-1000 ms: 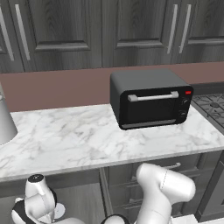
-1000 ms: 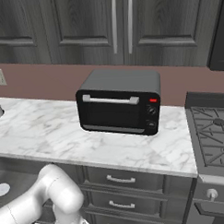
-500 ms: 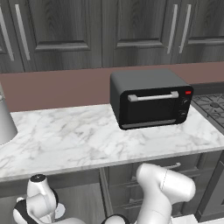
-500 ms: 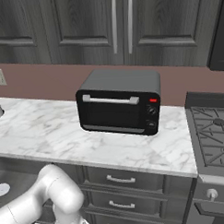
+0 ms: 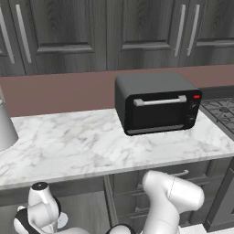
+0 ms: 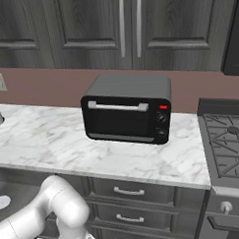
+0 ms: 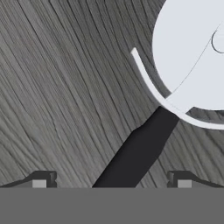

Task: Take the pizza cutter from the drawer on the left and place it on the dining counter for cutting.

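The pizza cutter lies close under the hand in the hand view. Its round silvery blade with a curved guard sits at the upper right, and its black handle runs down toward the bottom middle. It rests on the dark grey wood-grain floor of the drawer. My gripper is open, and the handle's end lies between its two fingertips, touching neither. The white arm bends down below the counter edge. The dining counter is out of view.
A black toaster oven stands on the marble counter backed by dark wall cabinets. A gas stove is at the right, with closed drawers beneath the counter. A grey vessel stands at the counter's left end.
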